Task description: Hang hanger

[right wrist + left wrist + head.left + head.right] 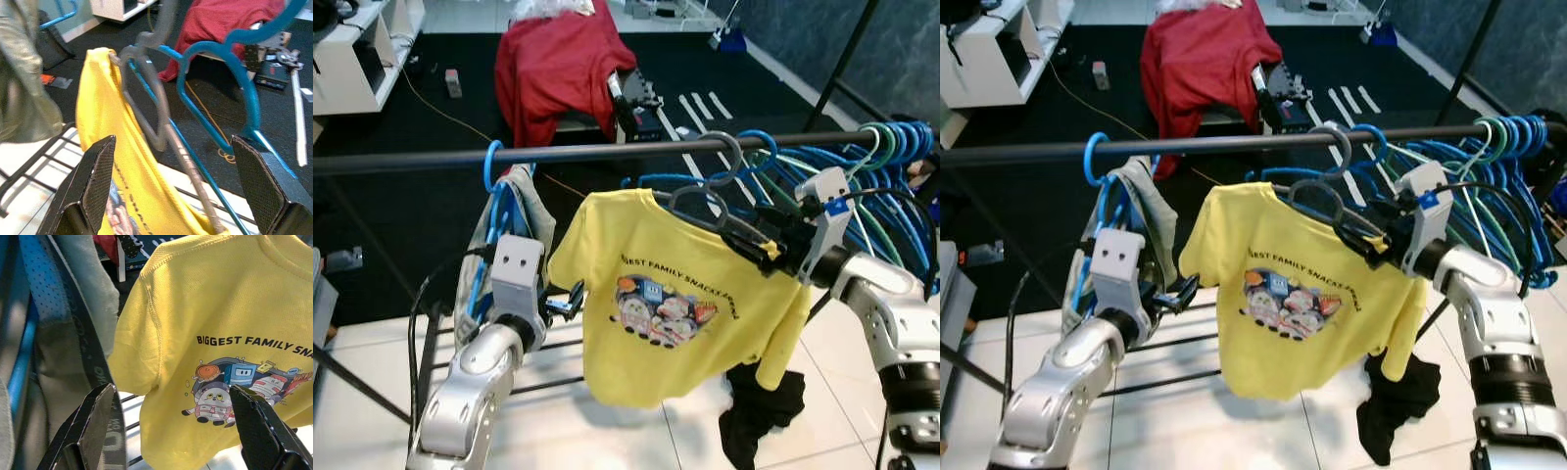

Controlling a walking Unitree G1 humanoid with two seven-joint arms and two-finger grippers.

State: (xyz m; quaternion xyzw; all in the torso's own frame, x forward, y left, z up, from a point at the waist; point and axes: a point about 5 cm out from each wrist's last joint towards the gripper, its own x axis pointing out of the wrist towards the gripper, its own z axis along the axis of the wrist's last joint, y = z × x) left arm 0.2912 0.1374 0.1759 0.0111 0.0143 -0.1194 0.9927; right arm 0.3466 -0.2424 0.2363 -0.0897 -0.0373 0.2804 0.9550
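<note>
A yellow printed T-shirt (675, 304) hangs on a grey hanger (729, 157), whose hook sits over the dark rail (607, 152). My right gripper (749, 240) is at the hanger's right shoulder. In the right wrist view it (173, 147) is open, and the grey hanger's arm (161, 122) runs between the wide-apart fingers. My left gripper (563, 299) is held up beside the shirt's left sleeve. It (171, 401) is open and holds nothing, with the shirt (220, 333) just beyond its fingers.
Many bare blue and green hangers (862, 166) crowd the rail's right end. A grey-green garment (524, 206) hangs on a blue hanger at the left. A black garment (759, 406) lies on the white floor. Behind the rail, a red cloth (563, 64) is draped over furniture.
</note>
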